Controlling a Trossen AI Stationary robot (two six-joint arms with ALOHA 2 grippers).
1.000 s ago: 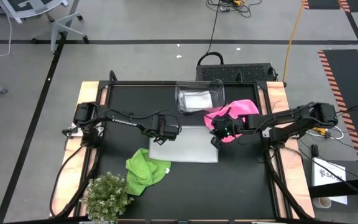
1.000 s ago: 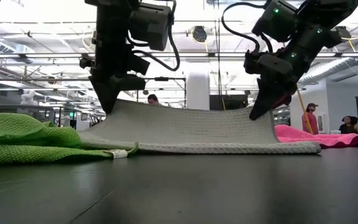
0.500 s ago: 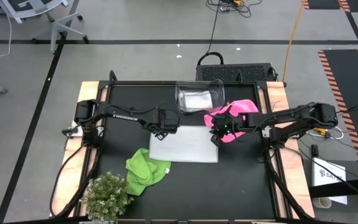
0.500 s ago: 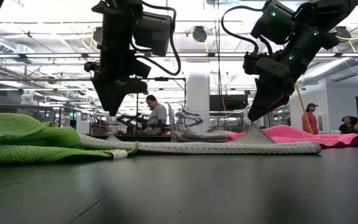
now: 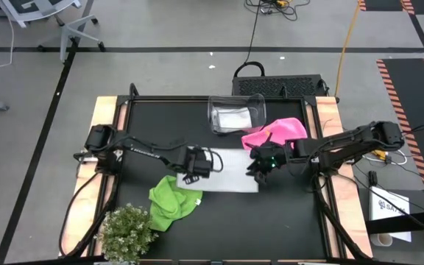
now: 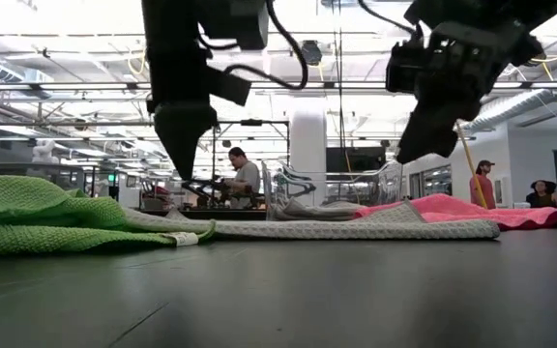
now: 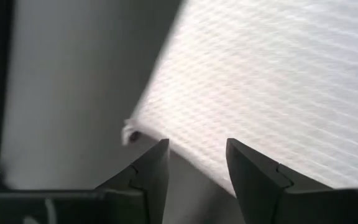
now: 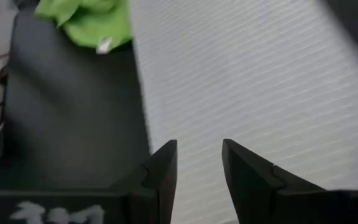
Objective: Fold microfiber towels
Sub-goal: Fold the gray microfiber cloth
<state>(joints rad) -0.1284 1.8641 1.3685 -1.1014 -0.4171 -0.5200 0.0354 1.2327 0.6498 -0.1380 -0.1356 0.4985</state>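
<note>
Left gripper (image 5: 185,179): jaws parted with nothing between them, hovering above the left far corner of the white towel (image 5: 219,170); its wrist view shows two dark fingers (image 7: 149,172) apart over that corner
Right gripper (image 5: 254,172): jaws parted and empty, raised above the right edge of the white towel, clear of the cloth in the low view (image 6: 424,126)
White towel: lies flat on the black table (image 5: 285,221), folded into a rectangle; ribbed weave shows in both wrist views (image 8: 247,81); in the low view it reads as a thin doubled layer (image 6: 337,228)
Hard to make out: a small tag or loop at the white towel's corner (image 7: 129,133), blurred
Green towel (image 5: 171,203): crumpled, touching the left near corner of the white towel; its near side runs behind the plant (image 5: 126,232)
Pink towel (image 5: 274,134): bunched just beyond the right far corner of the white towel, partly covered by the right arm
Second white towel (image 5: 233,118): folded inside the clear bin (image 5: 235,99), beyond the far edge of the white towel; seen only through the plastic
Background: people (image 6: 244,179) beyond the table, small and indistinct
</note>
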